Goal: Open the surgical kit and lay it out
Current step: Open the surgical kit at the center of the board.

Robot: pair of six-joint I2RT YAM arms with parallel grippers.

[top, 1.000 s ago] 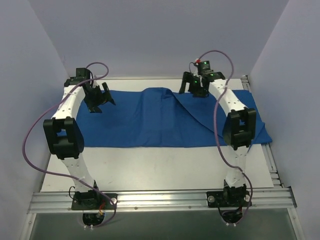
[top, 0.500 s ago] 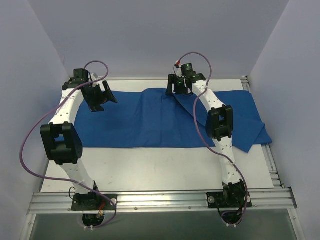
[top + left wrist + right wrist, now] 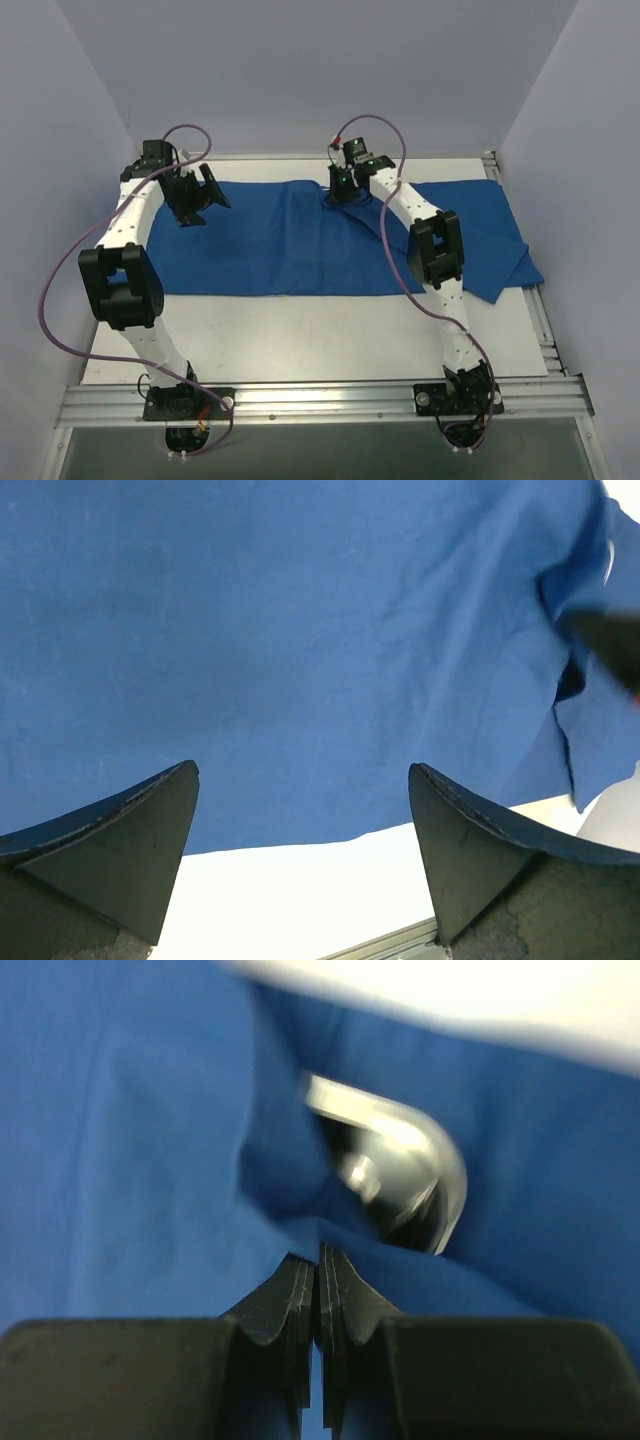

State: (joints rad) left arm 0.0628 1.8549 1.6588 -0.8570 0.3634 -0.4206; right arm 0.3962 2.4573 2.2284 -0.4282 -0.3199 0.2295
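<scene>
Unwrapping looks partly done: cloth wrap (image 3: 280, 250) lies spread across the top view's middle, right gripper (image 3: 318, 1260) pinches its fold at upper centre beside the peeking steel tray (image 3: 400, 1175), left gripper (image 3: 200, 203) gapes empty at upper left, instruments unseen.

My left gripper (image 3: 196, 196) hangs over the far left corner of the blue cloth (image 3: 270, 250), jaws spread wide. My right gripper (image 3: 344, 194) sits low at the cloth's far edge near the middle, where the fabric bunches. The cloth covers the far half of the white table (image 3: 300, 340).
</scene>
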